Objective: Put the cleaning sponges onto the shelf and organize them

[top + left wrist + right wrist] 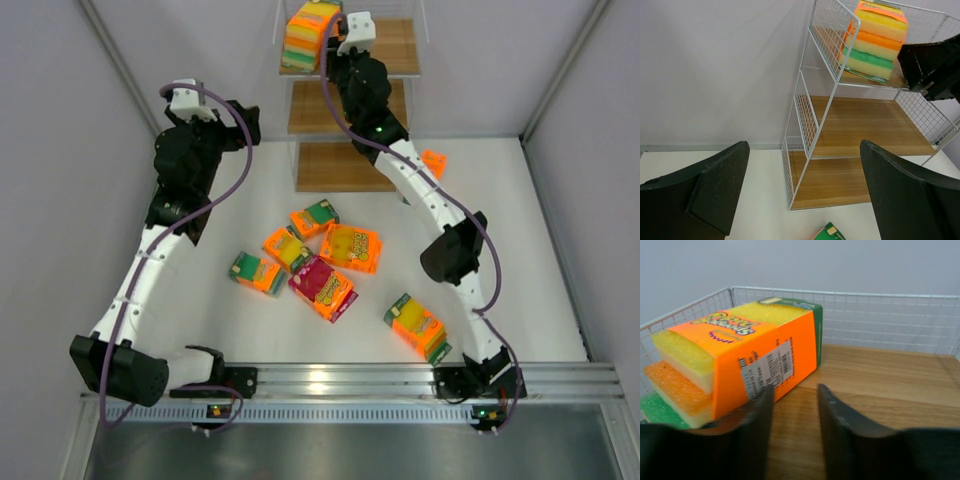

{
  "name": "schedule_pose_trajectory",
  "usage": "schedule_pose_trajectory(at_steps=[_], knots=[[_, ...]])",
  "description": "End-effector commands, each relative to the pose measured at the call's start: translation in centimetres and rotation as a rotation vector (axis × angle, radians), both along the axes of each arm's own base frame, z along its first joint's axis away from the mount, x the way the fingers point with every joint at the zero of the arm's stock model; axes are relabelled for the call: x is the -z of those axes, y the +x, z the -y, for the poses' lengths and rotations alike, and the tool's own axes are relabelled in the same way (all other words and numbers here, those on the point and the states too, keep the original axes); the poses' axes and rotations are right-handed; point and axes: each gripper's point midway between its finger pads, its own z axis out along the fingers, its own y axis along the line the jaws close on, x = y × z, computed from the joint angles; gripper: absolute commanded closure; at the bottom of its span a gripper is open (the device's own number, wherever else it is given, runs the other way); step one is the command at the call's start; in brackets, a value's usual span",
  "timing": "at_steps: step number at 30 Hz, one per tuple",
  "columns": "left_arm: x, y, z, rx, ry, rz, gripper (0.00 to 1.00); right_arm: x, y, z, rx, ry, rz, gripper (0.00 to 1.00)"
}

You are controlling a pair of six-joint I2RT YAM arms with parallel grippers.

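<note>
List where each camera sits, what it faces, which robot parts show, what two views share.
Top external: above and behind, looking down at the table; both arms show.
Left wrist: on left arm, facing the shelf; open left gripper frames it.
Right wrist: at the top tier, facing the sponge pack; right gripper below.
Shared: all show that pack.

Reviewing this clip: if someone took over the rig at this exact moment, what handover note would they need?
Left gripper: open, empty, raised, facing the shelf.
Right gripper: open, empty, over the top tier beside the shelved pack, not gripping it.
Done: one pack lies on its side at the top tier's left end.
Left: six loose packs clustered on the table, plus a seventh pack near the shelf's right side, partly hidden by the right arm. The two lower tiers hold nothing.
</note>
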Motion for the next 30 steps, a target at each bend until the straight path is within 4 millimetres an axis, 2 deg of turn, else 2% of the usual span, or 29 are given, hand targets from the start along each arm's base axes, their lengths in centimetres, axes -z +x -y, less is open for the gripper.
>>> schedule_pose_trajectory(at_steps=[1,3,7,8,9,10,12,13,15,16,18,19,21,22,24,25,26,27,28,29,30], knots=[[-1.3,-0.6,0.1,0.016,-0.001,0.048,0.02,-1.6,-0.7,-1.1,-0.031,0.022,0.06,0.51],[-1.3,-0.5,0.2,0.02,-0.005,0.049,0.02,-1.4,-0.7,-1.2,-0.035,0.008,0.046,0.34],[-1.4,-0.5,0.5,0.038,-0.013,0.05,0.02,-1.6,-1.0,-0.6,-0.018,-0.033,0.037,0.27],[-1.4,-0.5,0.6,0.039,-0.016,0.051,0.02,-2.7,-1.6,-0.1,-0.012,-0.03,0.051,0.27],[-1.4,-0.5,0.7,0.044,-0.017,0.051,0.02,-2.7,-1.8,0.2,-0.004,-0.04,0.044,0.25],[-1.4,-0.5,0.7,0.045,-0.016,0.05,0.02,-4.1,-2.6,0.9,0.004,-0.041,0.06,0.23],[-1.4,-0.5,0.8,0.05,-0.019,0.051,0.02,-4.5,-3.2,1.5,0.009,-0.06,0.044,0.17],[-1.5,-0.6,0.8,0.056,-0.019,0.056,0.02,-6.4,-4.5,2.3,0.007,-0.048,0.062,0.14],[-1.6,-0.6,0.9,0.057,-0.021,0.058,0.02,-7.6,-5.8,3.1,0.004,-0.051,0.06,0.07],[-1.7,-0.6,0.9,0.057,-0.021,0.06,0.02,-9.7,-7.7,4.4,0.005,-0.042,0.073,0.06],[-1.7,-0.7,0.9,0.058,-0.026,0.06,0.02,-10.7,-9.5,5.1,-0.008,-0.054,0.063,0.03],[-1.7,-0.7,0.9,0.06,-0.032,0.059,0.02,-13.3,-12.2,6.1,-0.027,-0.038,0.097,0.02],[-1.6,-0.7,1.0,0.062,-0.037,0.055,0.02,-14.1,-14.5,6.1,-0.073,-0.058,0.096,0.01],[-1.5,-0.8,1.0,0.064,-0.048,0.05,0.02,-15.5,-17.4,6.8,-0.105,-0.056,0.101,0.01],[-1.0,-1.0,1.0,0.067,-0.064,0.029,0.02,-13.7,-19.3,6.0,-0.163,-0.097,0.04,0.01],[-0.3,-1.0,1.2,0.072,-0.087,0.003,0.02,-14.0,-22.2,6.7,-0.212,-0.076,0.015,0.01],[0.7,-1.1,1.2,0.073,-0.097,-0.035,0.02,-10.8,-22.5,5.7,-0.254,-0.113,-0.064,0.01],[1.1,-1.7,1.7,0.108,-0.102,-0.051,0.02,-9.3,-23.3,5.8,-0.281,-0.057,-0.129,0.01],[2.3,-2.0,2.0,0.122,-0.121,-0.09,0.02,-9.6,-25.4,8.0,-0.279,-0.012,-0.138,0.0],[3.0,-2.3,2.4,0.148,-0.128,-0.121,0.02,-3.8,-24.8,8.0,-0.245,-0.043,-0.269,0.01],[4.8,-2.9,2.7,0.165,-0.125,-0.192,0.02,-1.8,-25.4,8.8,-0.226,0.016,-0.33,0.0]])
